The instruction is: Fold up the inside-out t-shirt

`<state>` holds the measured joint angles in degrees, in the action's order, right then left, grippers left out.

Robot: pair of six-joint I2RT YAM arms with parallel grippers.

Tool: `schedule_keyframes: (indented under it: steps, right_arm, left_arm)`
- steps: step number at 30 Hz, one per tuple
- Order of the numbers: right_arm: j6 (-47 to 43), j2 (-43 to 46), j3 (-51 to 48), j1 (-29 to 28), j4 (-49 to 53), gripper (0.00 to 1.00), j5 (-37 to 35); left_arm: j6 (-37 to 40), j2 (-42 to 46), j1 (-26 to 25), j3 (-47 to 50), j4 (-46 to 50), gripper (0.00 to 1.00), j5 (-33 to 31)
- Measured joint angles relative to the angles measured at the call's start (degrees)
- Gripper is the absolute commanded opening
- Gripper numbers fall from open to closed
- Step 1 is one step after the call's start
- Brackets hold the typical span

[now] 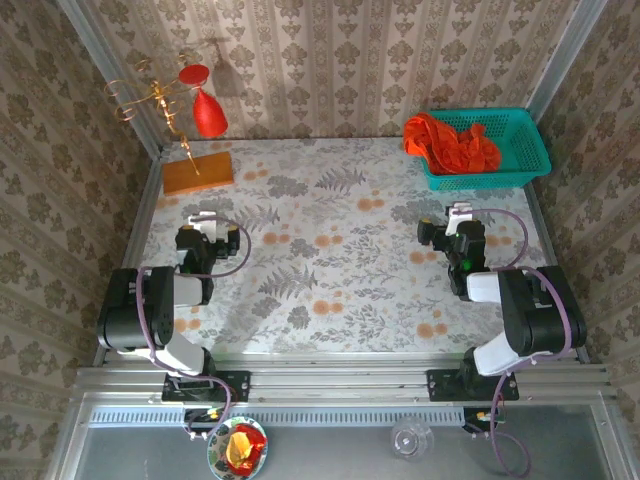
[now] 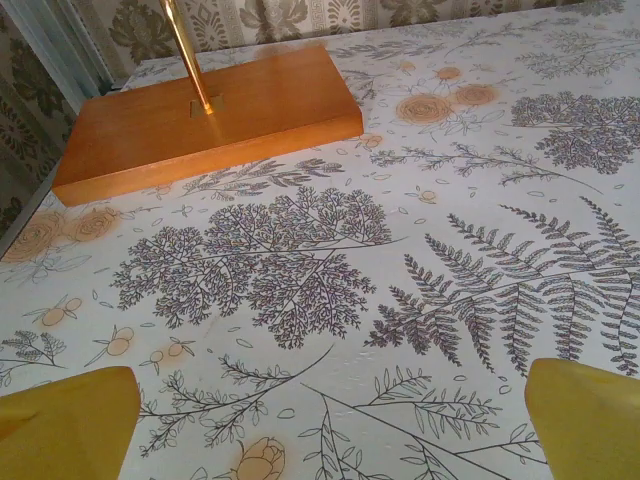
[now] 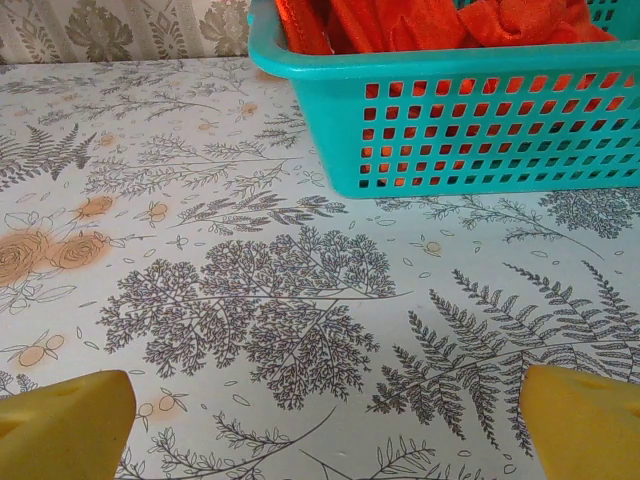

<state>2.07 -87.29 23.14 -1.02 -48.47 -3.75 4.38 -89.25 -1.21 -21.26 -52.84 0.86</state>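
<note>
Damask-papered walls (image 1: 330, 60) enclose a fern-printed table (image 1: 340, 260), seemingly evenly lit.

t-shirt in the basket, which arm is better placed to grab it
Right. The t-shirt lies bunched in the teal basket at the far right, just ahead of the open right gripper. The open left gripper faces the wooden block on the other side.

The t-shirt (image 1: 452, 143) lies bunched in the basket (image 1: 525, 165), toward its left end. The basket stands at the far right corner of the tabletop (image 1: 340, 250). At the far left corner sits the block (image 1: 197, 172), with a stand (image 1: 160, 100) rising from it and an ornament (image 1: 209, 115) hanging from the stand. The left gripper (image 1: 203, 217) is in front of the block and the right gripper (image 1: 459, 212) is in front of the basket, each apart from it.
</note>
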Motion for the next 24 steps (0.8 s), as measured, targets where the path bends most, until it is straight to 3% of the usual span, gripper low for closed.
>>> schedule_keyframes:
  steps: [24]
  right_arm:
    - [0.0, 0.0, 0.0, 0.0, 0.0, 1.0, 0.2]
  left_arm:
    - [0.3, 0.0, 1.0, 0.0, 0.0, 1.0, 0.9]
